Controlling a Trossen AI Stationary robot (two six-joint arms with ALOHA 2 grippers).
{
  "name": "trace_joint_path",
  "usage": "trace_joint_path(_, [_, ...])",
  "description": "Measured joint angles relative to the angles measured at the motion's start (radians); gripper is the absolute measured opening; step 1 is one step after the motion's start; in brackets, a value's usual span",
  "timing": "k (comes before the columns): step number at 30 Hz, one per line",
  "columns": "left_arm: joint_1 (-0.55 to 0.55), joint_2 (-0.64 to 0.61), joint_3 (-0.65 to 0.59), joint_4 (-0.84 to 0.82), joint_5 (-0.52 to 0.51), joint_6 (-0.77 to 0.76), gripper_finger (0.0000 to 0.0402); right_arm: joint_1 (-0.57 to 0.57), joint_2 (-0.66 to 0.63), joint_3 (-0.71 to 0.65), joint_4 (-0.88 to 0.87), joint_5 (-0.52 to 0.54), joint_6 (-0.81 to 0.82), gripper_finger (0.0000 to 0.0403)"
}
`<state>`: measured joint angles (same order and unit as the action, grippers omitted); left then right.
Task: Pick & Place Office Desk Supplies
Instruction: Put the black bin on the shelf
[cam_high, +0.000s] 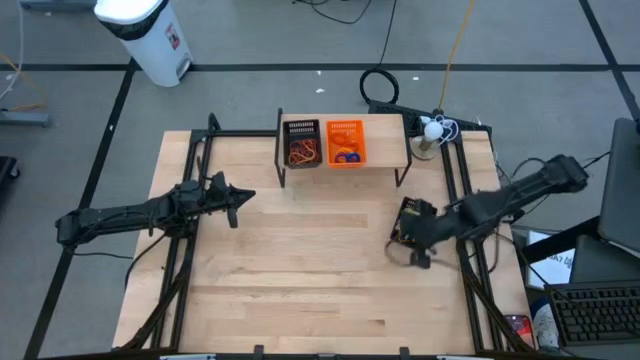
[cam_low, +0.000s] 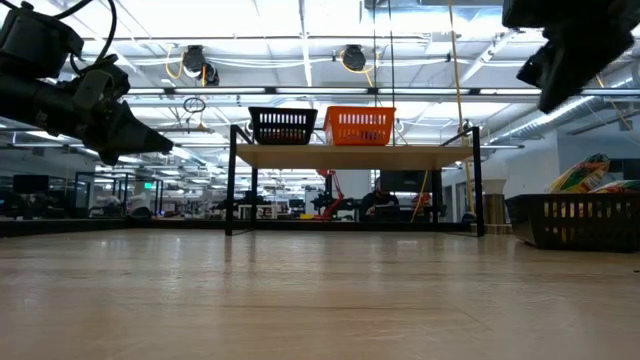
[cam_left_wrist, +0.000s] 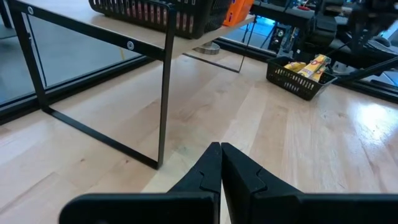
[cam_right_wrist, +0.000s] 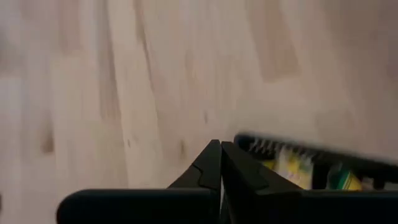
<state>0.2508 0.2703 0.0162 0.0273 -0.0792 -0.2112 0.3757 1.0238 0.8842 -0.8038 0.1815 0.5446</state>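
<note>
While no writing reads, yellow packets (cam_left_wrist: 306, 65) fill black basket (cam_left_wrist: 297, 79).

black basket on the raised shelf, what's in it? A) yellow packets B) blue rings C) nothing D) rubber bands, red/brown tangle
D: the high view shows a tangle of thin red and brown rubber bands inside the black basket on the shelf, beside the orange basket.
</note>
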Motion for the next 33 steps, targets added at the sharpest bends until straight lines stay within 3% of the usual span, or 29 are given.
trace_joint_path(6, [0.0, 0.0, 0.0, -0.001, 0.0, 0.007, 0.0005, 0.08, 0.227, 0.098, -0.107, -0.003, 0.079, 0.0072])
trace_joint_path(11, [0.0, 0.0, 0.0, -0.001, 0.0, 0.007, 0.0005, 0.094, 0.302, 0.12, -0.193, -0.003, 0.2, 0.015])
trace_joint_path(15, [0.0, 0.0, 0.0, -0.001, 0.0, 0.008, 0.0005, 0.093, 0.342, 0.12, -0.247, 0.0, 0.275, 0.0186])
trace_joint_path(26, [0.0, 0.0, 0.0, 0.008, 0.0, -0.007, 0.0005, 0.097, 0.447, 0.115, -0.277, 0.0, 0.273, 0.0185])
trace_joint_path(33, [0.0, 0.0, -0.002, 0.026, 0.008, -0.008, 0.0005, 0.095, 0.447, 0.034, -0.246, 0.0, 0.307, 0.0175])
